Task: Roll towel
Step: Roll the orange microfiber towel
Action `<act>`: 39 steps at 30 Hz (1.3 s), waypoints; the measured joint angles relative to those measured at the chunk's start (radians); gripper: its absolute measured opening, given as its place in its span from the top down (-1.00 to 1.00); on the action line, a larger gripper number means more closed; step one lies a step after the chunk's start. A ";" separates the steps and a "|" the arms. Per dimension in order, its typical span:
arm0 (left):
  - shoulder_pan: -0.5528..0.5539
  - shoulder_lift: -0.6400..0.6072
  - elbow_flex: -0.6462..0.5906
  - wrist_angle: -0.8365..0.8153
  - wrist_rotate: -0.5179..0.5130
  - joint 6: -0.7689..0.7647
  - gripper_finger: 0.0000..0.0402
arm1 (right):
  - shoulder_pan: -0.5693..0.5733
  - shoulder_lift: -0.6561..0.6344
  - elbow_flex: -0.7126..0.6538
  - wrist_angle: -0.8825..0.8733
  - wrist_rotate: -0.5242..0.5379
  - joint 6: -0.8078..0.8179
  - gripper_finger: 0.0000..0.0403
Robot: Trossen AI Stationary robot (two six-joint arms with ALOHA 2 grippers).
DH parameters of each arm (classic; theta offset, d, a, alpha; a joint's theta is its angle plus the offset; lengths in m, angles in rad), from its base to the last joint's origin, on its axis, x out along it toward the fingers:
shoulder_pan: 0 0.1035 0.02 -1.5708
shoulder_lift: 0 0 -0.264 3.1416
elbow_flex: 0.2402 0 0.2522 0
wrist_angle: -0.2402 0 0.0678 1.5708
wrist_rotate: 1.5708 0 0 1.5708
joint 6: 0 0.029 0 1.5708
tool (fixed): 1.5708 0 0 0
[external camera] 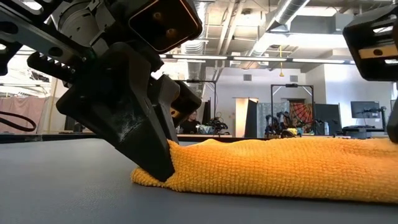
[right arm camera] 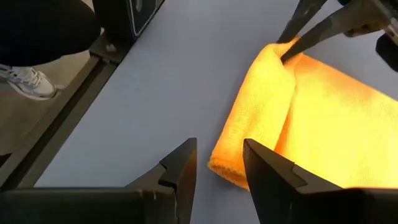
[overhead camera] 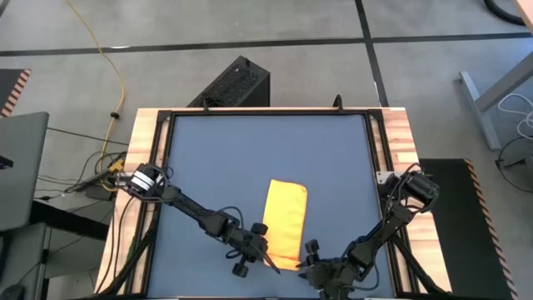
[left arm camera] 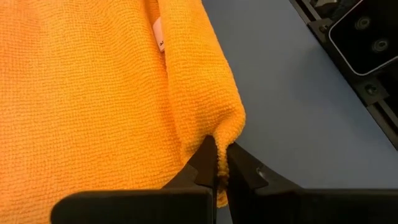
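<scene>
The yellow towel [overhead camera: 286, 221] lies on the dark blue tabletop [overhead camera: 225, 158] as a narrow folded strip, long way near to far, with its small white tag [left arm camera: 158, 34] showing on top. My left gripper [overhead camera: 265, 250] is shut on the towel's near left corner; it also shows in the low view [external camera: 155, 168]. My right gripper [overhead camera: 310, 265] is open and empty, low over the table just short of the towel's near right corner [right arm camera: 227, 168]. My left gripper pinches the towel's near left corner [left arm camera: 221, 134] between its two fingertips [left arm camera: 205, 158]. The fingers slant down at it from the table's left and far side. The corner is bunched up in the hold [right arm camera: 277, 53]. The rest of the towel lies slack on the table.
A black frame and wooden rim [overhead camera: 391, 142] border the tabletop. A black box [overhead camera: 237, 83] stands on the floor beyond the far edge. Bare tabletop lies beyond and to either side of the towel. A person's shoe [right arm camera: 28, 81] shows on the floor off the table.
</scene>
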 joint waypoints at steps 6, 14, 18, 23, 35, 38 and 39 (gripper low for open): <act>0.000 0.000 0.000 0.003 -0.001 0.007 1.00 | -0.015 0.000 0.000 -0.039 0.004 0.026 0.22; 0.001 0.000 0.000 0.006 0.003 0.018 1.00 | -0.045 0.051 0.001 -0.004 -0.014 0.053 0.22; 0.001 0.000 0.000 0.028 0.031 0.019 1.00 | -0.046 0.077 0.003 0.031 -0.007 0.056 0.22; 0.001 0.001 0.000 0.030 0.080 0.019 1.00 | -0.049 0.077 0.003 -0.002 -0.004 0.125 0.28; 0.002 -0.067 -0.048 0.029 0.065 0.012 1.00 | -0.073 0.060 0.002 -0.029 -0.122 0.326 0.90; -0.001 -0.067 -0.048 0.025 0.066 -0.016 1.00 | -0.098 0.027 0.001 -0.029 -0.188 0.416 0.89; -0.002 -0.065 -0.048 0.026 0.068 -0.023 1.00 | -0.107 0.014 0.000 -0.032 -0.211 0.457 0.88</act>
